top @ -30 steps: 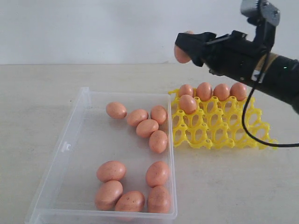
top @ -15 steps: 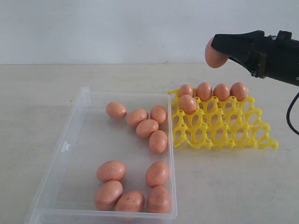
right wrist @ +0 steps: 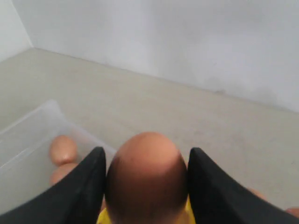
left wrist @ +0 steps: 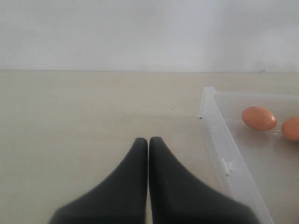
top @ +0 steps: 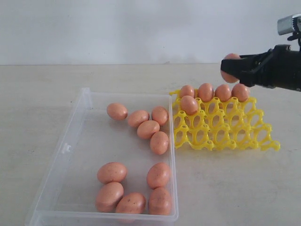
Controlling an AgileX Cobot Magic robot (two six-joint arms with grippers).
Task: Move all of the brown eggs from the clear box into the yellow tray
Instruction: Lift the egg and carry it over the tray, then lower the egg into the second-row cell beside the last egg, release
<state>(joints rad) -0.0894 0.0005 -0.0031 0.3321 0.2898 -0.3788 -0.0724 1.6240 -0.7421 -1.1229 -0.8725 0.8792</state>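
Observation:
My right gripper [top: 231,69] is shut on one brown egg [top: 228,66] and holds it in the air just above the back right of the yellow tray [top: 221,136]. In the right wrist view that egg [right wrist: 147,177] fills the gap between the black fingers [right wrist: 88,182]. Several brown eggs [top: 205,92] sit in the tray's back cups, one [top: 189,104] in the second row. Several more eggs [top: 148,129] lie in the clear box [top: 70,141]. My left gripper [left wrist: 148,140] is shut and empty over bare table beside the box's wall [left wrist: 219,144]; the exterior view does not show it.
The box lies at front left with its right rim [top: 172,141] close against the tray's left edge. A pale wall [top: 141,28] runs behind the table. Two eggs [left wrist: 259,118] show inside the box in the left wrist view.
My right gripper has carried the egg to the right and lower, from above the tray's back left to above its back right. The left gripper and the other eggs have not moved.

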